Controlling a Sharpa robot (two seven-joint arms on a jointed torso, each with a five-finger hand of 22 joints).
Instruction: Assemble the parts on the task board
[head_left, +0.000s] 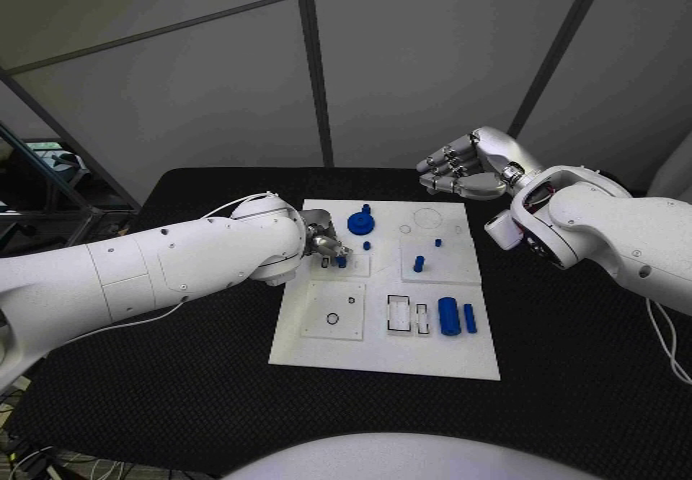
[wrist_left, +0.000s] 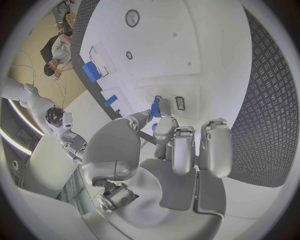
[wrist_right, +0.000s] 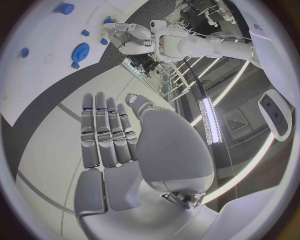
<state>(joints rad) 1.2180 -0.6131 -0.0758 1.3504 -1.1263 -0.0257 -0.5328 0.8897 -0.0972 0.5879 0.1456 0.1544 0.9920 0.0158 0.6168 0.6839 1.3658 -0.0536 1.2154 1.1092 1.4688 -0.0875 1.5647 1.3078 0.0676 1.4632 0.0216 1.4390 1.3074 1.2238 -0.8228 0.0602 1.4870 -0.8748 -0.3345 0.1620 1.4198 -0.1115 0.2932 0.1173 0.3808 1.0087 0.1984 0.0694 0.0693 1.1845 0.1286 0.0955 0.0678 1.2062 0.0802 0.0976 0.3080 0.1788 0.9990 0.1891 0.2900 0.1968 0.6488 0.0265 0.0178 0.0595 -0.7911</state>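
Now | one task board (head_left: 387, 345) | one gear (head_left: 359, 223) | two hands (head_left: 326, 243) (head_left: 459, 165)

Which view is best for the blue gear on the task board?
Head view: the blue gear sits unblocked near the task board's far edge, just beyond the left hand. The right wrist view shows the gear small and bent near the circle's rim. In the left wrist view I can't make it out.

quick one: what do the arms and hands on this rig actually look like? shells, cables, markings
Both arms are glossy white, rounded shells. A thin white cable loops off the left arm. The right arm has a dark oval inset near the wrist. The left hand and right hand are silver metal, with segmented fingers; the right hand's fingertips show small blue marks.
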